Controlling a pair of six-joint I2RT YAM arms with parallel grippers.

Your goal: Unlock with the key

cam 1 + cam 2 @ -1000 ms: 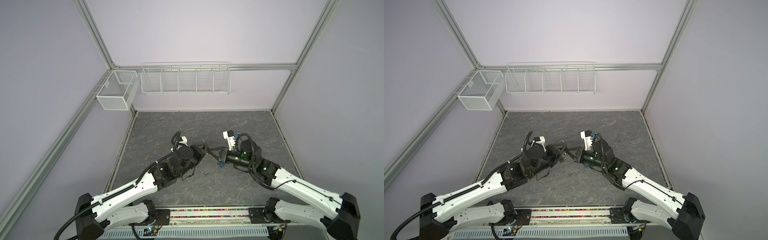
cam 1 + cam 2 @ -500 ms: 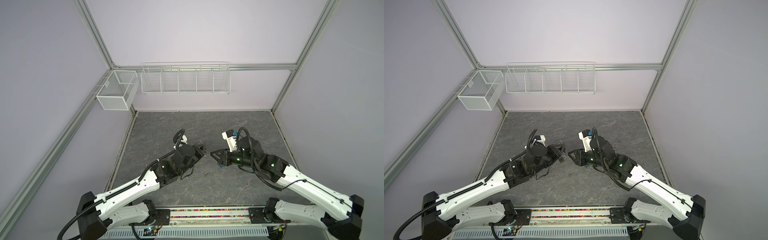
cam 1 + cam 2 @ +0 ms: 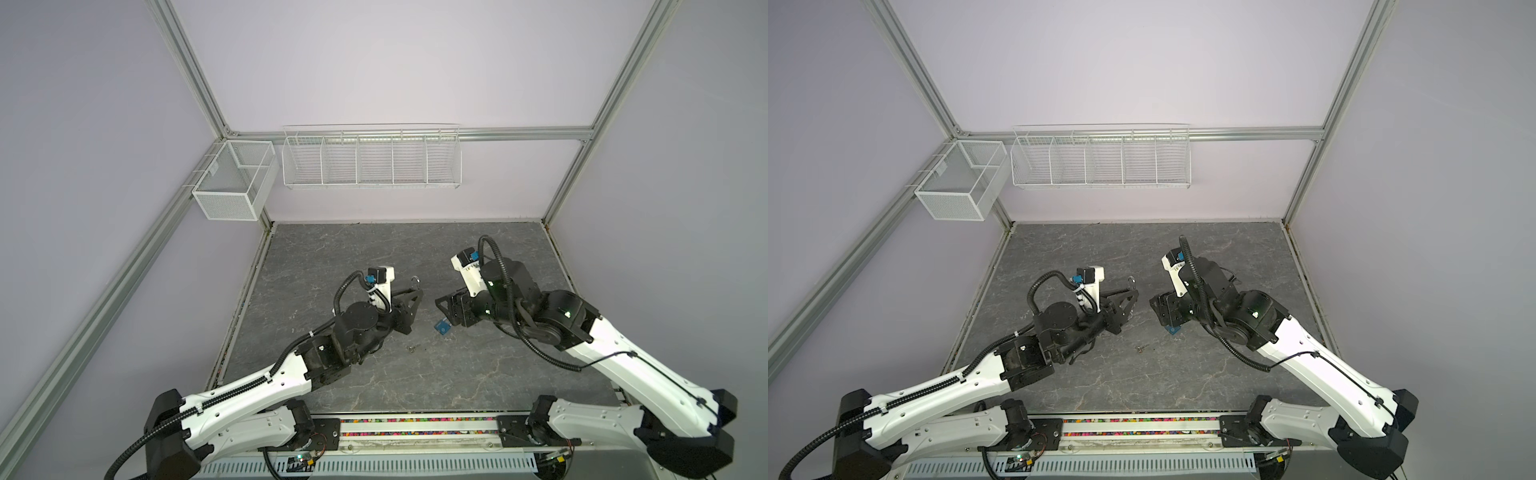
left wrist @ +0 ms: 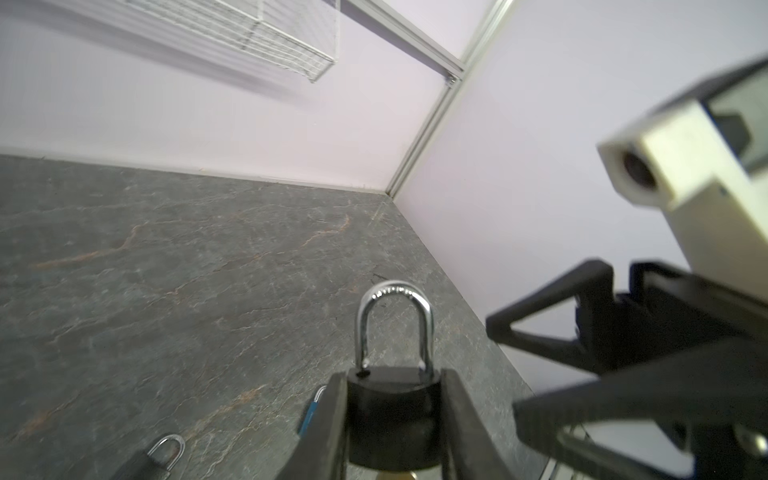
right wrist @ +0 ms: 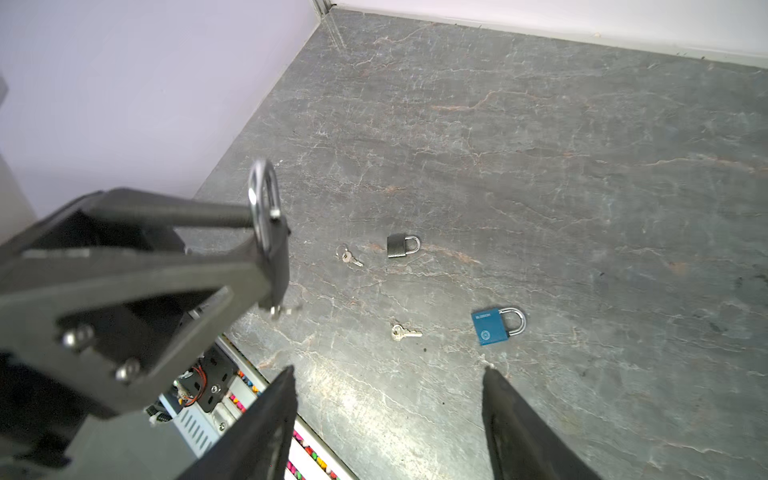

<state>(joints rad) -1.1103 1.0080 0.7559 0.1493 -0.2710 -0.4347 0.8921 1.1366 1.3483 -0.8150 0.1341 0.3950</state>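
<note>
Black padlock [image 4: 392, 415] sits clamped in your left gripper [image 4: 395, 376], near the centre in both top views; key [image 5: 286, 309] seated, shackle [image 4: 395, 291] looks sprung. Right gripper [image 5: 388, 370] spread, empty. Unlock likely done.

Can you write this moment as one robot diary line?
left gripper: gripping black padlock | key: sticking out of its bottom | shackle: looks popped free at one end | right gripper: open, empty, apart from padlock
</note>
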